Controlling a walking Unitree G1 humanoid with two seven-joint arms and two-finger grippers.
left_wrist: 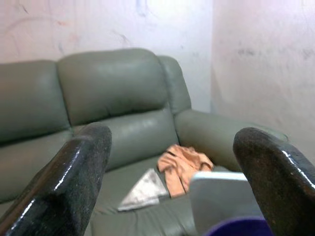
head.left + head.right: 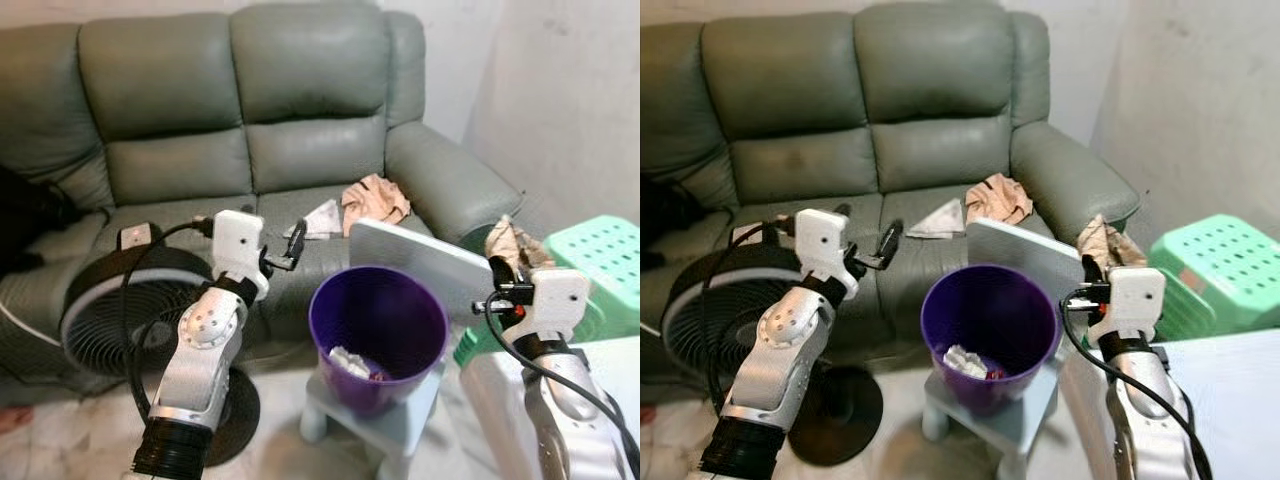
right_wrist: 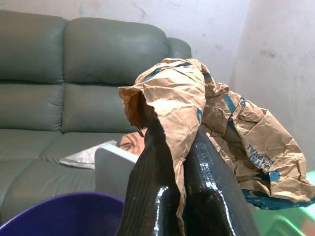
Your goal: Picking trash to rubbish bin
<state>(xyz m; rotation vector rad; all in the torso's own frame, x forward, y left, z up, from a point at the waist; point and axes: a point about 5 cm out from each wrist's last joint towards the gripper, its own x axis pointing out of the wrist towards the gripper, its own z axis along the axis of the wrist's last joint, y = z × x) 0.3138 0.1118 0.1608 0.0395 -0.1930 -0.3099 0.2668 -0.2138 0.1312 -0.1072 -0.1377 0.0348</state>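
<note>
1. My right gripper (image 3: 184, 162) has its black fingers pinched on a crumpled brown paper bag with blue print (image 3: 211, 113), which bulges above the fingertips.
2. I see it held just right of the round purple plastic rubbish bin (image 2: 378, 335), level with the grey panel behind the bin.
3. My left gripper (image 1: 172, 167) hovers with fingers spread wide, left of the bin.
4. White scraps (image 2: 348, 360) lie inside the bin; a crumpled peach paper (image 2: 375, 203) rests on the grey-green leather sofa (image 2: 250, 110).
</note>
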